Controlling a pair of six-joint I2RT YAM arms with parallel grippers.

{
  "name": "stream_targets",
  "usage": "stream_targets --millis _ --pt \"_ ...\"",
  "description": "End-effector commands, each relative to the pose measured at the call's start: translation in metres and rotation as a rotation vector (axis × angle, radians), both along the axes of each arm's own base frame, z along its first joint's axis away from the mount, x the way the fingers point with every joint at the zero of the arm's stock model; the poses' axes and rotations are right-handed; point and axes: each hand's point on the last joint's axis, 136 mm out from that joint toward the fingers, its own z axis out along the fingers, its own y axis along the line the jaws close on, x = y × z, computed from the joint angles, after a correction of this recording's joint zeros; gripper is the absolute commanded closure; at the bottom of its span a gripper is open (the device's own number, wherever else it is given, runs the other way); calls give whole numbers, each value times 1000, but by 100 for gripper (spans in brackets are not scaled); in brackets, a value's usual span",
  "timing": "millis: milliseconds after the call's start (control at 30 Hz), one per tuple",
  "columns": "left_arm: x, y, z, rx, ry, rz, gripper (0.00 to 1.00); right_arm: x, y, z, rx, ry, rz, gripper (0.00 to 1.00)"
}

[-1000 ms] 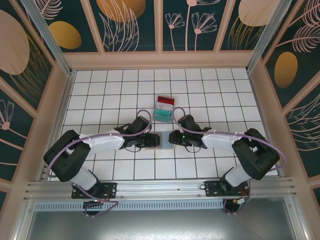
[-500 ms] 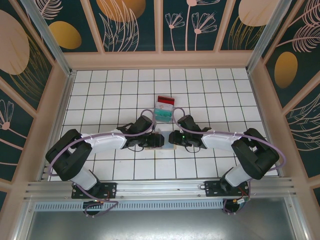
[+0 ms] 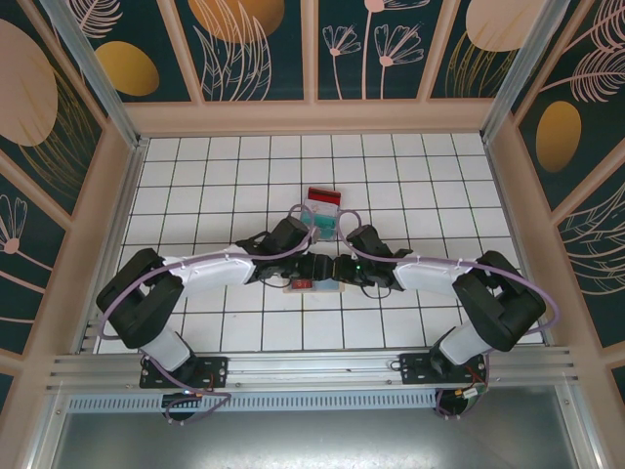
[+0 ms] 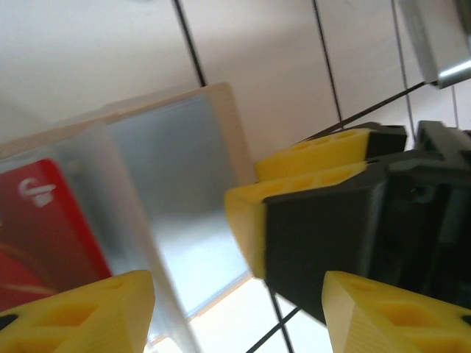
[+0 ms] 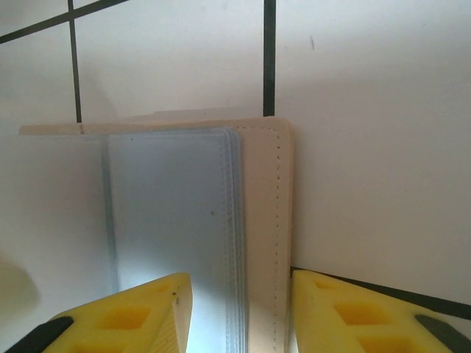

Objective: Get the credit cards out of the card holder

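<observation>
The tan card holder (image 3: 326,286) lies open on the tiles between both arms, its grey-blue panels (image 4: 176,191) facing up. A red credit card (image 3: 303,284) shows in its left half, also in the left wrist view (image 4: 37,235). My left gripper (image 3: 311,267) hovers open over the holder (image 4: 239,294), nothing between its fingers. My right gripper (image 3: 337,271) is open, with its fingers either side of the holder's stitched right edge (image 5: 265,220): one over the panel, one over the tile (image 5: 239,312). Another red card (image 3: 323,195) and a teal card (image 3: 319,225) lie just behind the holder.
White tiled floor (image 3: 195,186) with raised tan walls on three sides. The two gripper heads nearly touch over the holder; the right gripper's yellow fingers (image 4: 294,184) sit close in front of my left wrist camera.
My left gripper has moved right, onto the holder and close against the right gripper. The red card now shows in the holder's left half. The right arm has stayed put.
</observation>
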Motion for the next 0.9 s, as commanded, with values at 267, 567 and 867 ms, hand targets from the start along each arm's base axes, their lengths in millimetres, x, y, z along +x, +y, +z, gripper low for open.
stream_targets --millis 267,567,867 --pt "-2 -13 13 -30 -16 -63 42 15 -31 25 13 -70 -124 59" --pt "11 43 -5 131 -61 98 56 21 -8 46 110 -89 -66 65" --pt "7 73 -33 167 14 158 63 17 31 51 159 -73 31 73"
